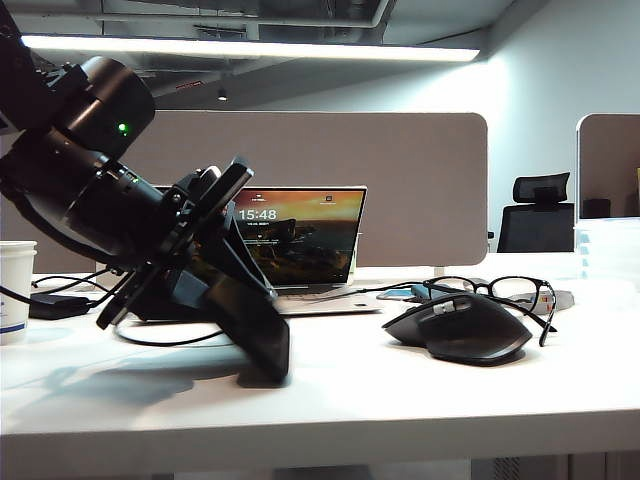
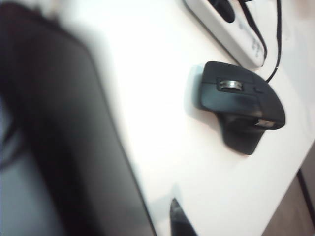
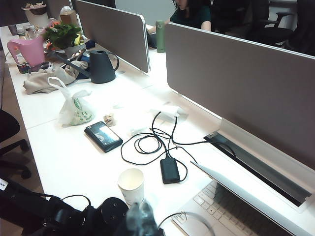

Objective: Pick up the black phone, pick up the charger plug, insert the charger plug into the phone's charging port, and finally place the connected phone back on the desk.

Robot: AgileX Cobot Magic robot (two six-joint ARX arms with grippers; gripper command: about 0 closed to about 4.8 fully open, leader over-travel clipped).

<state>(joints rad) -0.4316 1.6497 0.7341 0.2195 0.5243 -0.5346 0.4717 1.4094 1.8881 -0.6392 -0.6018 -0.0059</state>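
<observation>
One slick, stiff black phone [image 1: 255,325] leans on the desk's [image 1: 420,400] near left at my left gripper [image 1: 212,240], jaws unreadable; I'd pinch its long edges, right gripper [image 3: 142,219] clenched above the desk.

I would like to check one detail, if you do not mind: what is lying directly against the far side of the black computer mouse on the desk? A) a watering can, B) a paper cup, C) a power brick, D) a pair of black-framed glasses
D: in the exterior view the black-framed glasses rest just behind the computer mouse on the desk, one temple arm hanging down past the mouse's side.
</observation>
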